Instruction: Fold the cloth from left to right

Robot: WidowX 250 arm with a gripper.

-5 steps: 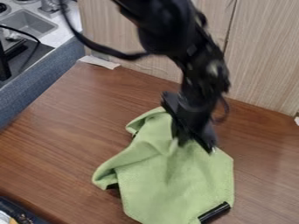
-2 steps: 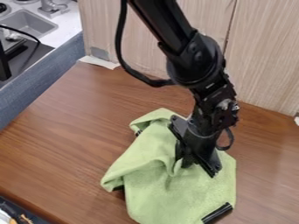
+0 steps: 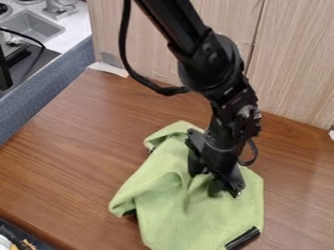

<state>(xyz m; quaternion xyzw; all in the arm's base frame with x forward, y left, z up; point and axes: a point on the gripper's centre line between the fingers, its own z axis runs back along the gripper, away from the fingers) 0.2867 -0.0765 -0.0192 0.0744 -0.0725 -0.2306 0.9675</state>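
The black gripper (image 3: 219, 181) hangs low over the upper right part of the green cloth (image 3: 189, 215), against its surface, and hides the fabric beneath. Small creases and a raised fold show in the cloth just left of the gripper. The cloth lies crumpled on the table, its left edge turned over in a loose flap from the top corner to the lower left corner. Dark patches show at its left edge and at its lower right corner. I cannot tell whether fabric is held.
The brown wooden table (image 3: 78, 146) stretches left and right of the cloth. Pale wood panels (image 3: 293, 63) stand behind it. A grey sink (image 3: 31, 25) is at the upper left, past a blue-grey edge (image 3: 39, 97). A dark tray (image 3: 16, 237) cuts into the lower left corner.
The gripper moved down and right, then slightly back left. The cloth's lower left corner shifted right, then a little left again, and the fold beside the gripper changed shape.
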